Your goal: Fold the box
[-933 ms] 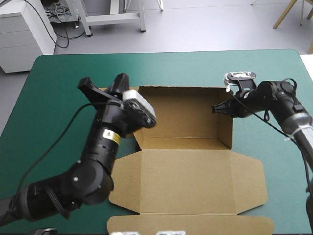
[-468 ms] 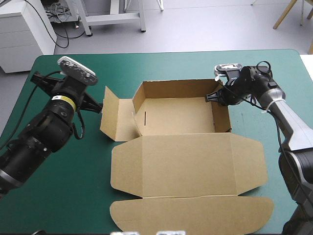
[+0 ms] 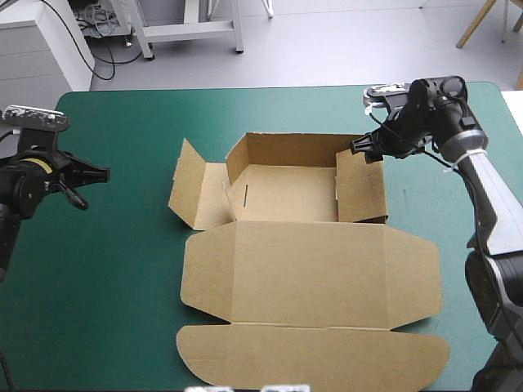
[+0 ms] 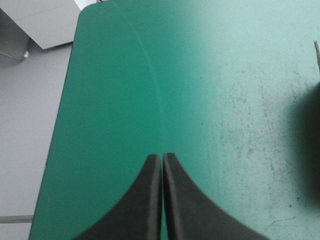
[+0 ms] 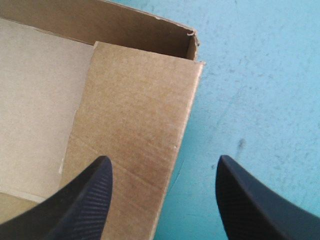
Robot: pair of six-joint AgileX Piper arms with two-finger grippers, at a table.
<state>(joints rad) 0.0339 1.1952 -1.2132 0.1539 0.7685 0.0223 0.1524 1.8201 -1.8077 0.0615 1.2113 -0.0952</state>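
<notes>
Flanking box (image 5: 135, 115) wall edge: right fingers (image 5: 82, 200) wide, empty | left fingers (image 4: 142, 205) closed, empty, well apart

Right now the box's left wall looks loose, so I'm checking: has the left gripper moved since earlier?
Yes. The left gripper has drawn back from the box toward the left edge of the table.

The left arm (image 3: 20, 196) is cased in matte black, with a yellow band (image 3: 36, 163) around its wrist. The right arm (image 3: 493, 204) has a black wrist section built of rounded, knuckle-like joints, then a pale grey forearm, with a white strip (image 3: 462, 158) where the two meet and a darker grey segment lower down. The left fingers (image 4: 140, 210) are smooth black curved fins that narrow to thin tips. The right fingers (image 5: 85, 200) are the same black fins, with fine ribbing across their faces
</notes>
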